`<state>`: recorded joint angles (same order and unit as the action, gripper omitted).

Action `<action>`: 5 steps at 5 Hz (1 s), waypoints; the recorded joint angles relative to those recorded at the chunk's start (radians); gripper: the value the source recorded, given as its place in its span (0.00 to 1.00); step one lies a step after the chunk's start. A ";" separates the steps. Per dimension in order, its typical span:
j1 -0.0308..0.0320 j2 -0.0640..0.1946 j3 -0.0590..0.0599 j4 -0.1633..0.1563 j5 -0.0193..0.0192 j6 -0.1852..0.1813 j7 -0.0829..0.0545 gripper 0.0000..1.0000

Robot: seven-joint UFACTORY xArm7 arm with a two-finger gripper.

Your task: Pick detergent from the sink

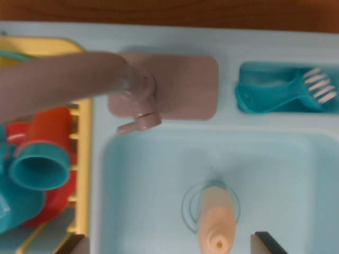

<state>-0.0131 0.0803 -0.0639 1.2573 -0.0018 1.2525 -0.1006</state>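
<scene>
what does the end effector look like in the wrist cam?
Little of it shows. Only the two fingertips of the end effector poke in at the bottom edge: blocky, squared-off ends, dark with lighter grey-tan inner faces. No cables, markings or arm body in view. The detergent bottle lies in the sink between them.

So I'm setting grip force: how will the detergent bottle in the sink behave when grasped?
The detergent bottle looks like smooth, rounded plastic, so probably stiff but somewhat slippery. It seems to stand upright over the drain ring, narrow and tall, so a sideways nudge could tip it.
</scene>
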 joint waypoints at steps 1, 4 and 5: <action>-0.0054 0.011 -0.007 -0.039 0.0040 -0.045 -0.016 0.00; -0.0110 0.023 -0.014 -0.080 0.0082 -0.092 -0.033 0.00; -0.0164 0.035 -0.021 -0.120 0.0123 -0.138 -0.049 0.00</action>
<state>-0.0295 0.1150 -0.0845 1.1373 0.0104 1.1143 -0.1497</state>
